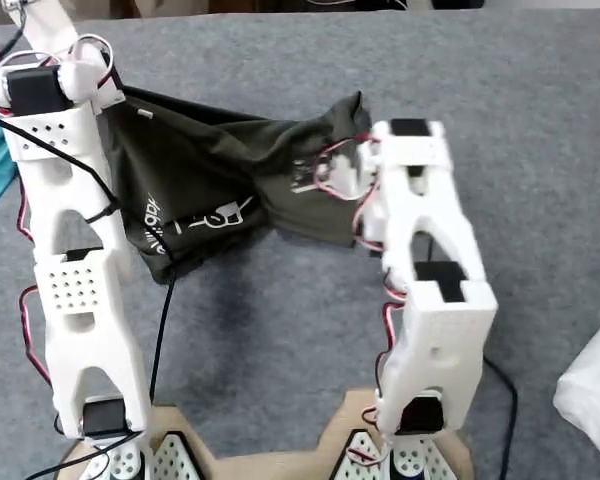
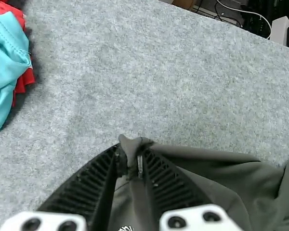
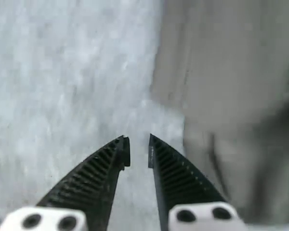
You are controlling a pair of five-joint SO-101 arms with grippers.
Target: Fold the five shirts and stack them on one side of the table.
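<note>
Left hand [image 2: 130, 166] pinching dark shirt [image 2: 221, 178] fold; right hand [image 3: 138, 151] slightly parted alongside.

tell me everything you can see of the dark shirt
The dark shirt is olive-grey, soft-looking cloth with a white print. It lies unfolded and crumpled across the grey felt table between the two arms. The left gripper is shut on a pinched fold at one edge. The right gripper is beside its other side, slightly open, holding nothing.
</note>
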